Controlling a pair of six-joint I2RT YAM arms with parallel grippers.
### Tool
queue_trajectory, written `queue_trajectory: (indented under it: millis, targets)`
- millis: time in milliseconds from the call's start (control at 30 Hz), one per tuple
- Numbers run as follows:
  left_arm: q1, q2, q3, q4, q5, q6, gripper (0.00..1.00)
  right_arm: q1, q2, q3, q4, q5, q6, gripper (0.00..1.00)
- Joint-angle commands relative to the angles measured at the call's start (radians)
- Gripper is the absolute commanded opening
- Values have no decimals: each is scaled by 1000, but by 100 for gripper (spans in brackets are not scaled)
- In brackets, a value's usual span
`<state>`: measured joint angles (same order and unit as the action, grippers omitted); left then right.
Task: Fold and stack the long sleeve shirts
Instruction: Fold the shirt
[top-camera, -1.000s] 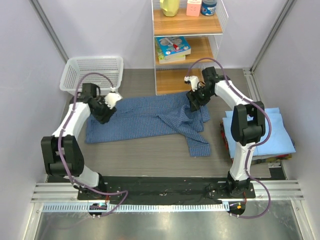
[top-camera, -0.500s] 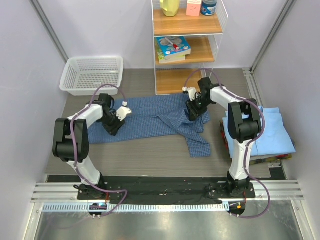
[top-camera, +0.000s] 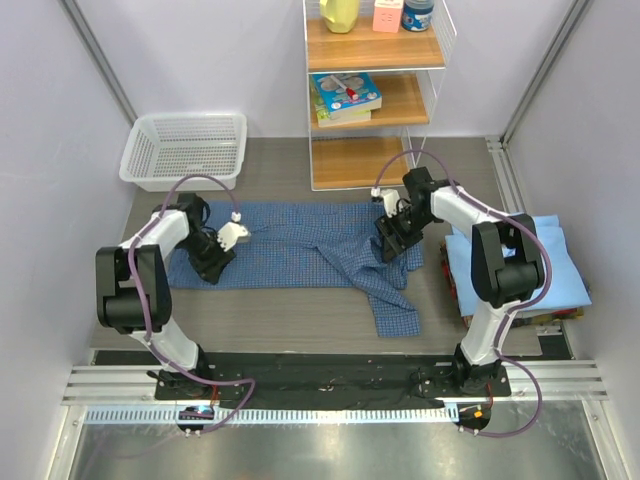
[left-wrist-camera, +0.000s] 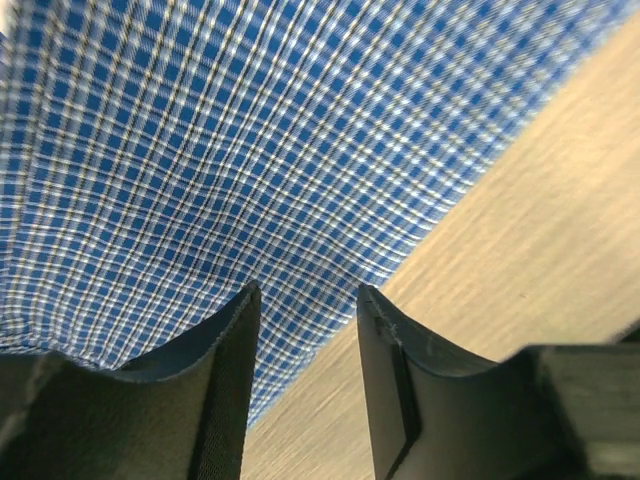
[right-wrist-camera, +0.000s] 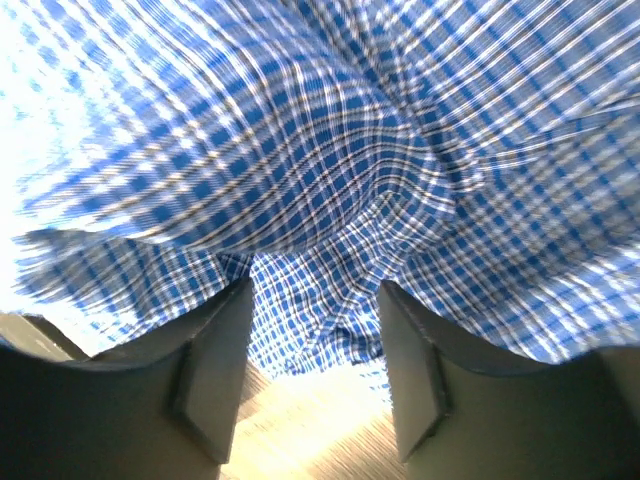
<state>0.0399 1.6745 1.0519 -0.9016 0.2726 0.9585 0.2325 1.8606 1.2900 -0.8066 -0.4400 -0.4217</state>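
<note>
Dark blue checked shirt lies spread across mid-bench, one sleeve trailing toward the near edge. Plain light blue shirt sits folded at the right edge. Left gripper is low at the shirt's left end, fingers apart, the cloth edge running through the gap. Right gripper is at the shirt's right end, fingers apart over a rucked bunch. Risks: the left bite looks shallow, so the edge may slip free on lifting. The right may catch several layers and set a crease. The loose sleeve could drag and skew the fold.
</note>
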Motion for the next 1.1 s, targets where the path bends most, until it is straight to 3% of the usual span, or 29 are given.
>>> queue_trajectory:
  millis: [0,200,333,367,433,500,733,867,933,967,1067]
  targets:
    - [-3,-48,69,-72,83,13,48,2,-69,81,3,-11,-40,63]
    - [-5,-50,74,-45,105,-7,56,48,-54,123,40,9,-80,72]
    - [-5,-36,88,-34,111,-20,58,79,-18,158,53,7,-97,68]
    - [-5,-33,91,-36,112,-21,58,85,-8,166,53,7,-98,62]
    - [-5,-32,94,-30,109,-24,58,93,8,193,52,17,-106,26]
    - [-5,-33,91,-22,103,-26,57,94,11,218,52,39,-104,1]
    - [-5,-24,86,4,109,-47,55,99,38,389,29,113,-104,1]
    - [-3,-7,102,9,108,-63,55,113,106,402,18,152,-123,3]
    - [-5,-2,106,6,106,-64,56,114,147,400,15,162,-124,20]
    - [-3,-2,112,-3,106,-63,57,114,159,405,6,165,-123,41]
    - [-5,-21,112,-19,115,-63,57,108,148,417,-46,191,-121,56]
